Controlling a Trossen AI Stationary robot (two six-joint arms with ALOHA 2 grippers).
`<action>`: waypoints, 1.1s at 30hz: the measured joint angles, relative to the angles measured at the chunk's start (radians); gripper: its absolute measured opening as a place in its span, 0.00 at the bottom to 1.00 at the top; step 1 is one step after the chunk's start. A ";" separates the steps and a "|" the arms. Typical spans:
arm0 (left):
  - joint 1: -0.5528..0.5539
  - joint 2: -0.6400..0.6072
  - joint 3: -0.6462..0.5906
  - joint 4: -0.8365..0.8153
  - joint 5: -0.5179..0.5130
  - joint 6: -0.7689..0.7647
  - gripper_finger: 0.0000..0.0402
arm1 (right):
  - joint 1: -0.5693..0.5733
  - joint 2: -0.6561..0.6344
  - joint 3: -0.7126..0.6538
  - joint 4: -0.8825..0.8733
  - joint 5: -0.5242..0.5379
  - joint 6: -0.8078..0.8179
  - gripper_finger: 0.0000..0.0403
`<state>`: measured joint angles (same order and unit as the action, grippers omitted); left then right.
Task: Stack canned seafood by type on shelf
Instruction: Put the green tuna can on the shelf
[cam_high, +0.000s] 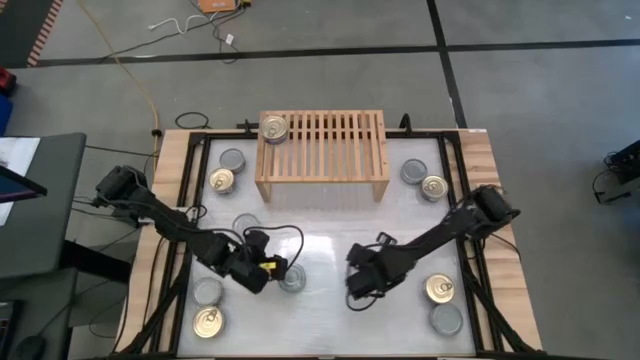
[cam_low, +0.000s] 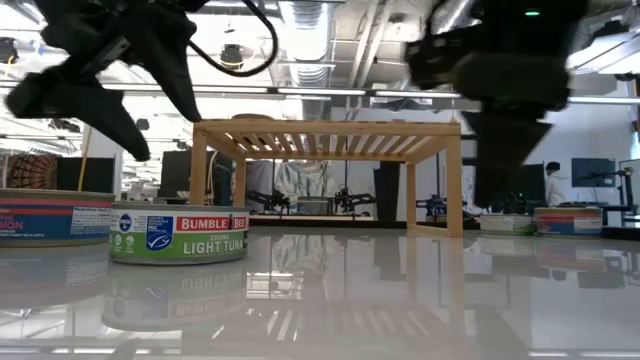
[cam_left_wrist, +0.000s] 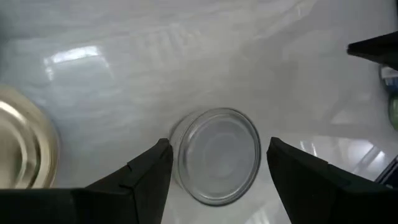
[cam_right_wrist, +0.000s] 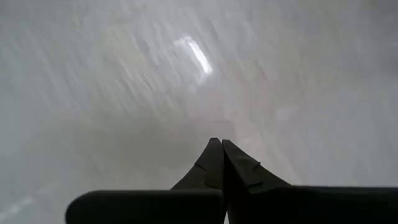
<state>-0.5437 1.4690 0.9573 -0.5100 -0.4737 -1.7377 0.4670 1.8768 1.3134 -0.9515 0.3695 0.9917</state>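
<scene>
- Left gripper (cam_high: 283, 271): we find its fingers (cam_left_wrist: 140, 180) spread apart above the table (cam_high: 330, 235), one on each side of a silver-topped can (cam_left_wrist: 216, 155), with a gap showing between each finger and the can's rim; whether they touch it lower down we cannot tell.
- Right gripper (cam_high: 356, 298): we find its fingers (cam_right_wrist: 233, 168) pressed together, holding nothing, over bare tabletop; open surface lies all around the tips.
- Shelf (cam_high: 322, 155): light wood, slatted top, standing at the table's far edge, well ahead of both sets of fingers. One gold-topped can (cam_high: 273, 128) sits on its left end; the other slats are bare.
- Cans left of the left fingers: we count two by the shelf's left leg, a silver one (cam_high: 232, 159) and a gold one (cam_high: 221, 180), one more (cam_high: 246, 224) just behind the arm, and a silver one (cam_high: 207, 291) and a gold one (cam_high: 207, 322) near the front corner.
- Cans right of the right fingers: a silver one (cam_high: 413, 171) touching a gold one (cam_high: 434, 187) by the shelf's right leg; a gold one (cam_high: 441, 289) and a silver one (cam_high: 446, 319) near the front edge.
- Open room: we note a wide clear stretch between the two grippers and in front of the shelf.
</scene>
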 joint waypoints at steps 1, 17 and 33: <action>-0.010 0.000 0.000 -0.001 -0.008 -0.022 0.62 | 0.003 -0.045 -0.050 0.034 -0.001 0.012 0.04; -0.095 0.059 0.012 0.046 -0.094 -0.191 0.62 | -0.072 -0.414 -0.567 1.036 -0.002 -0.007 0.09; -0.107 0.153 0.075 0.019 -0.075 -0.241 0.62 | -0.088 -0.204 -0.528 1.387 -0.087 -0.053 0.27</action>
<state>-0.6506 1.6218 1.0321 -0.4913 -0.5491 -1.9785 0.3790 1.6724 0.7854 0.4356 0.2822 0.9387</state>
